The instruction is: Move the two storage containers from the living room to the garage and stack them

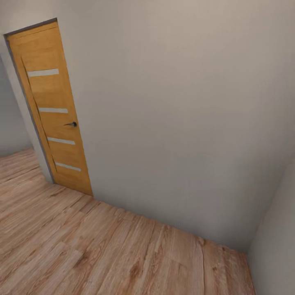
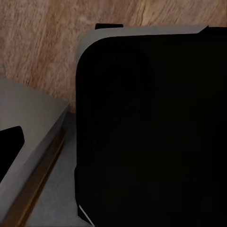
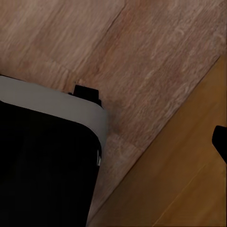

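- Looking from the head, a wooden door [image 1: 51,110] with four pale strips and a dark handle [image 1: 73,124] stands in a plain grey wall [image 1: 176,114], above a light wood plank floor [image 1: 82,254]; this is no garage, and I cannot tell where the containers are
- Left wrist: a black rounded body [image 2: 151,127] over planks; jaws' state cannot be told
- Right wrist: black body [image 3: 42,165], planks, an orange-brown panel [image 3: 189,184]; jaws' state cannot be told

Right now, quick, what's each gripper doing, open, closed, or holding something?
Left gripper: cannot be told; the left wrist view shows a black body and wood floor.
Right gripper: cannot be told either.
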{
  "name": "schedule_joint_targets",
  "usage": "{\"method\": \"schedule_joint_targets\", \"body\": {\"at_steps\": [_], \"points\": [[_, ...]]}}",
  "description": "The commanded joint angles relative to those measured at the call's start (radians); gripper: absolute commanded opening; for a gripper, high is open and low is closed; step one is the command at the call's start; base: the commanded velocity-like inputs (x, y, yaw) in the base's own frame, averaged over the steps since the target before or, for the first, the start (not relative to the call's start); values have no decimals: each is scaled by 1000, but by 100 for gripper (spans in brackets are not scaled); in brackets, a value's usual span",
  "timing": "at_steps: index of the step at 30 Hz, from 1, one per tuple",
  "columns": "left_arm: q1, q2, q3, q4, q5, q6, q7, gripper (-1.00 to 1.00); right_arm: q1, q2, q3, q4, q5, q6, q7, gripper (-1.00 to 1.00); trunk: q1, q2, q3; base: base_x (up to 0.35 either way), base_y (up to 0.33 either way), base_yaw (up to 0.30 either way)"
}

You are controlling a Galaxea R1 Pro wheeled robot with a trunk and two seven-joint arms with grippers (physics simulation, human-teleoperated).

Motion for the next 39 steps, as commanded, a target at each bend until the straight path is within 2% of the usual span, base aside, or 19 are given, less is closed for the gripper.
{"method": "schedule_joint_targets", "body": {"at_steps": [1, 39], "points": [[0, 0, 1, 0, 2, -3, 1, 100, -1, 1, 8, 3, -9, -6, 0, 100, 1, 0, -1, 320, 0, 270], [0, 0, 1, 0, 4, -3, -1, 100, -1, 1, 8, 2, -9, -7, 0, 100, 1, 0, -1, 321, 0, 270]]}}
